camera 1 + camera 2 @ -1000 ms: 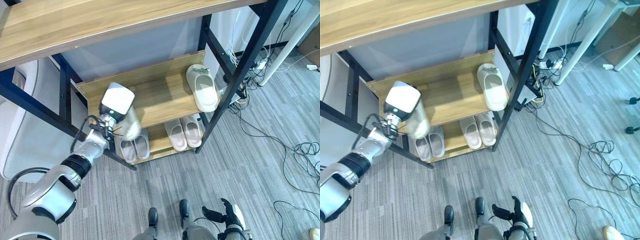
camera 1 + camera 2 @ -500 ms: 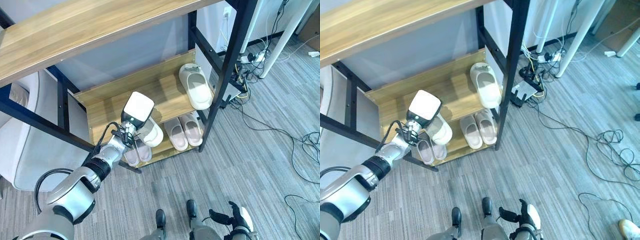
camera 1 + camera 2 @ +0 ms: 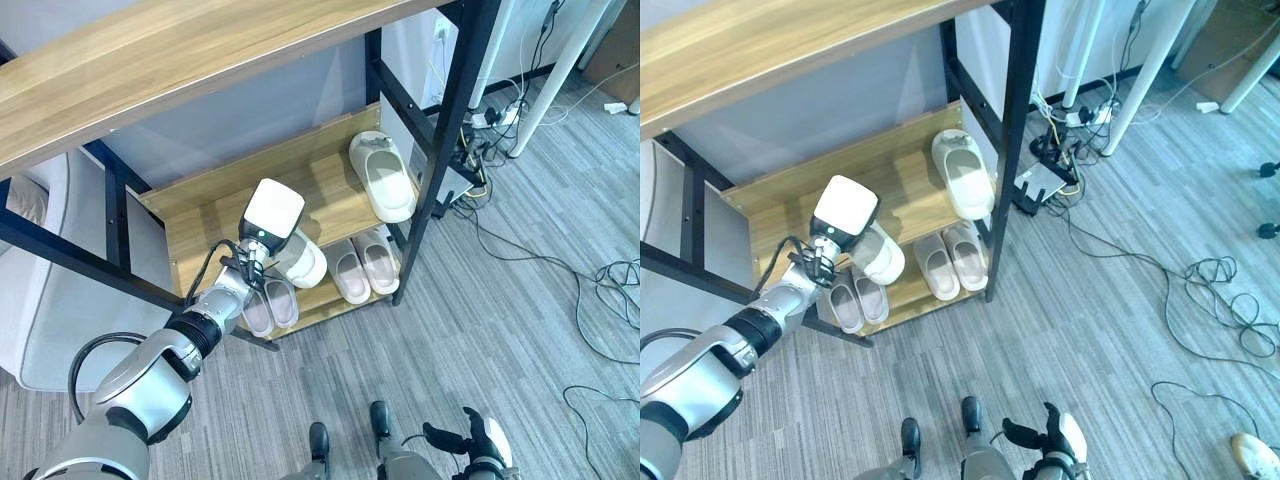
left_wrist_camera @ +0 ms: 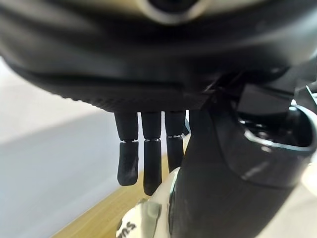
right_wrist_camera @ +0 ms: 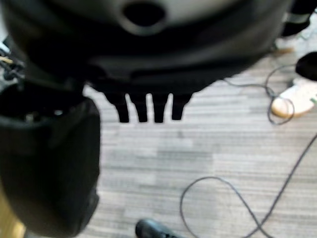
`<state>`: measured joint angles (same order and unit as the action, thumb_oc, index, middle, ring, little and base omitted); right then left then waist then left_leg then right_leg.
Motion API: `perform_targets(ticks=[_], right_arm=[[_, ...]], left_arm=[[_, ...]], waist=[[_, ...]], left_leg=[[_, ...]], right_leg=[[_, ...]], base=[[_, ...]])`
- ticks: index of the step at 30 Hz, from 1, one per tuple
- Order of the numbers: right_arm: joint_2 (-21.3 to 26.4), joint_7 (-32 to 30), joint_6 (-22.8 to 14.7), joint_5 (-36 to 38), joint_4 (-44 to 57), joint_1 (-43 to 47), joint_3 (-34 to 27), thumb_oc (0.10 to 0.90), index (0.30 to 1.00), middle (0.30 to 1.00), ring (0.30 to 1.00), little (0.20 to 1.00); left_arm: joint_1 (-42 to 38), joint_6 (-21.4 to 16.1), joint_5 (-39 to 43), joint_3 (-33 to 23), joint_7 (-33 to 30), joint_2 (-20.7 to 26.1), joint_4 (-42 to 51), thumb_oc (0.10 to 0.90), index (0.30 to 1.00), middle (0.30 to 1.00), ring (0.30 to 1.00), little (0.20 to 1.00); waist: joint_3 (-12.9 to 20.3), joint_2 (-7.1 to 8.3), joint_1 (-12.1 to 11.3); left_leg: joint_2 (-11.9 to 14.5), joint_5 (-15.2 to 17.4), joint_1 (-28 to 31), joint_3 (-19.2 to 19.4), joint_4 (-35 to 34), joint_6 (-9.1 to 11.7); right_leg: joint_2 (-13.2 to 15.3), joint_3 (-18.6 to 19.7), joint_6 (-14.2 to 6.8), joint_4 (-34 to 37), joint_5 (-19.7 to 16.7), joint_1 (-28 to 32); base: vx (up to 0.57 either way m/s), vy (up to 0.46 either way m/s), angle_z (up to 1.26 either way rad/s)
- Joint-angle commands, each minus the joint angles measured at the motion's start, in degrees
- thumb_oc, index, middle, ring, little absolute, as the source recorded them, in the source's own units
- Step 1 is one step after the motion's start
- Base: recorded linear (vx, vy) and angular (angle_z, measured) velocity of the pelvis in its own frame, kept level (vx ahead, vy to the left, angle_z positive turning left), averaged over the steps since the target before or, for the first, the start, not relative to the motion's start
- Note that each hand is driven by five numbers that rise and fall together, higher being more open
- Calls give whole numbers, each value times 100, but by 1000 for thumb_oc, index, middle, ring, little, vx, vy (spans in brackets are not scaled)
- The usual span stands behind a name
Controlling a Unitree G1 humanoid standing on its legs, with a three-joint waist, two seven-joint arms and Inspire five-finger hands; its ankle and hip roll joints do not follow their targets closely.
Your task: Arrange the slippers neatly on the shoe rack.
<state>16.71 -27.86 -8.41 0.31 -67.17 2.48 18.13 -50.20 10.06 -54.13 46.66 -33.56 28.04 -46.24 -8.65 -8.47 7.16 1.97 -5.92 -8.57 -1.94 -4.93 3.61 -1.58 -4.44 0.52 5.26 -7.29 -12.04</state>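
A smooth, rounded cream slipper [image 3: 303,262] is held by the left hand [image 4: 148,158], fingers curled over its moulded foam upper, above the wood-grain middle shelf [image 3: 210,215] of the black-framed shoe rack [image 3: 452,110]. A matching slipper [image 3: 382,176] lies beyond it. The right hand [image 5: 148,106] hangs with fingers loosely extended over grey carpet.

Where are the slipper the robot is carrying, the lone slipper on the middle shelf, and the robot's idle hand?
Carried slipper [image 3: 303,263], left eye view, on its rounded toe.
Lone slipper [image 3: 383,178], left eye view, on its upper strap.
Right hand [image 3: 1058,441], right eye view, on the back of the hand.
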Motion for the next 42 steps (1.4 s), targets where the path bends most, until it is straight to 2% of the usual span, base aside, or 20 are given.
perform_targets(ticks=[1, 2, 3, 4, 6, 7, 8, 9, 11, 12, 15, 19, 21, 25, 27, 29, 30, 33, 38, 42], right_arm=[[-87, -217, -171, -31, -54, -195, -18, 800, 900, 900, 900, 900], [-94, -221, -174, -34, -59, -195, -14, 800, 900, 900, 900, 900], [-108, -215, -154, -78, -106, -170, 26, 800, 900, 900, 900, 900], [-95, -218, -109, -109, -142, -104, 48, 800, 900, 900, 900, 900], [-46, -232, -62, -125, -214, -32, 24, 800, 900, 900, 900, 900], [-45, -243, -73, -102, -239, -63, -19, 800, 900, 900, 900, 900], [-22, -286, -76, -56, -262, -97, -57, 800, 900, 900, 900, 900], [5, -288, -73, -6, -263, -91, -90, 800, 900, 900, 900, 900], [5, -274, -93, -22, -216, -125, -87, 800, 900, 900, 900, 900], [-2, -254, -141, 0, -113, -347, -254, 800, 900, 900, 900, 900], [-56, -219, -151, 36, -45, -489, -326, 800, 900, 900, 900, 900], [-217, -122, -76, -24, 50, -463, -297, 800, 900, 900, 900, 900], [-266, -92, -32, -71, 71, -462, -325, 800, 900, 900, 900, 900], [-345, -208, -77, -158, 97, -620, -407, 800, 900, 900, 900, 900], [-282, -133, -45, -111, 38, -630, -525, 800, 900, 900, 900, 900], [-233, -96, -23, -94, 23, -646, -512, 800, 900, 900, 900, 900], [-198, -149, -20, -114, 38, -596, -460, 800, 900, 900, 900, 900], [-163, -220, -39, -111, 115, -537, -432, 800, 900, 900, 900, 900], [-38, -323, -68, -28, 163, -342, -419, 800, 900, 900, 900, 900], [-11, -372, -121, 58, 155, -308, -428, 800, 900, 900, 900, 900]], left_arm=[[-570, 73, 6, -632, -617, 349, 184, 400, 300, 300, 300, 300], [-563, 74, 2, -632, -615, 357, 192, 400, 300, 300, 300, 300], [-509, 50, -27, -645, -613, 358, 250, 400, 300, 300, 300, 300], [-468, 69, -7, -675, -638, 354, 289, 400, 300, 300, 300, 300], [-485, 52, -64, -642, -602, 324, 461, 400, 300, 300, 300, 300], [-499, 40, -114, -592, -578, 337, 540, 400, 300, 300, 300, 300], [-491, 14, -133, -539, -582, 349, 643, 400, 300, 300, 300, 300], [-514, 17, -164, -513, -614, 434, 699, 400, 300, 300, 300, 300], [-485, 34, -213, -520, -615, 538, 727, 400, 300, 300, 300, 300], [-333, 14, -254, -532, -593, 655, 785, 400, 300, 300, 300, 300], [-261, 63, -325, -488, -570, 701, 774, 400, 300, 300, 300, 300], [-206, 104, -341, -560, -547, 779, 975, 400, 300, 300, 300, 300], [-119, 114, -343, -687, -541, 824, 1098, 400, 300, 300, 300, 300], [80, 205, -332, -838, -444, 833, 995, 400, 300, 300, 300, 300], [121, 66, -410, -844, -452, 912, 1001, 400, 300, 300, 300, 300], [159, 34, -478, -779, -436, 937, 809, 400, 300, 300, 300, 300], [160, 56, -386, -798, -435, 864, 690, 400, 300, 300, 300, 300], [76, 89, -379, -774, -426, 830, 673, 400, 300, 300, 300, 300], [-440, 170, -467, -463, -444, 829, 526, 400, 300, 300, 300, 300], [-865, 192, -574, -136, -406, 618, 363, 400, 300, 300, 300, 300]], waist=[[-194, 499, 120], [-213, 502, 129], [-261, 559, 106], [-339, 581, 63], [-403, 614, -77], [-401, 628, -166], [-418, 631, -241], [-415, 623, -291], [-344, 593, -349], [-142, 621, -255], [-67, 687, -197], [-191, 667, -62], [-225, 644, -27], [-218, 545, 59], [-101, 605, 94], [1, 644, 51], [41, 607, 32], [56, 520, 26], [-10, 429, 49], [-28, 388, 38]], left_leg=[[167, 975, -20, 216, 1312, 54], [170, 1018, -41, 208, 1395, 55], [155, 1063, -183, 201, 1844, 38], [97, 961, -362, 139, 2261, 12], [-400, 1076, -845, -32, 2323, -158], [-649, 918, -1108, -85, 2119, -176], [-767, 642, -1407, -54, 1991, -157], [-820, 521, -1503, -128, 1895, -135], [-809, 515, -1262, -206, 1611, -207], [-798, 601, -919, -307, 1378, -362], [-756, 699, -566, -235, 1218, -449], [-563, 806, -155, -76, 1069, -541], [-471, 898, -3, 37, 1037, -565], [-358, 1071, 306, 73, 923, -544], [-490, 1142, 388, -8, 962, -552], [-505, 1161, 455, 53, 885, -542], [-488, 1106, 412, 60, 695, -524], [-464, 981, 324, -1, 481, -488], [-443, 813, 199, -60, 237, -445], [-418, 718, 144, -88, 79, -429]], right_leg=[[184, 382, -432, -272, 889, 569], [181, 377, -432, -257, 885, 596], [203, 358, -401, -206, 878, 729], [235, 337, -373, -181, 869, 820], [249, 378, -405, -73, 896, 948], [195, 414, -421, -51, 888, 987], [132, 471, -425, -38, 895, 1052], [59, 554, -424, -41, 920, 1081], [-29, 708, -439, -43, 966, 1119], [-12, 774, -434, -266, 1093, 1107], [-4, 801, -463, -779, 1228, 1030], [-34, 815, -799, -2179, 1288, 361], [162, 714, -983, -2495, 1212, 26], [561, 547, -883, -1748, 997, -108], [552, 652, -847, -1433, 937, 63], [530, 689, -797, -1079, 855, 292], [480, 731, -771, -740, 742, 371], [459, 709, -762, -363, 606, 436], [434, 707, -778, -71, 485, 416], [394, 717, -782, -29, 493, 346]], base=[[44, -147, 2], [84, -201, 6], [55, -72, 16], [77, -66, 17], [75, 2, 20], [93, 5, 13], [86, 21, -4], [104, 58, -19], [176, 121, -65], [220, 153, -88], [194, 145, -48], [32, 115, -42], [46, 57, -54], [151, -24, -25], [195, -27, -4], [101, -43, 29], [-19, -20, 36], [-27, -31, 6], [-30, -4, -9], [5, 3, 4]])
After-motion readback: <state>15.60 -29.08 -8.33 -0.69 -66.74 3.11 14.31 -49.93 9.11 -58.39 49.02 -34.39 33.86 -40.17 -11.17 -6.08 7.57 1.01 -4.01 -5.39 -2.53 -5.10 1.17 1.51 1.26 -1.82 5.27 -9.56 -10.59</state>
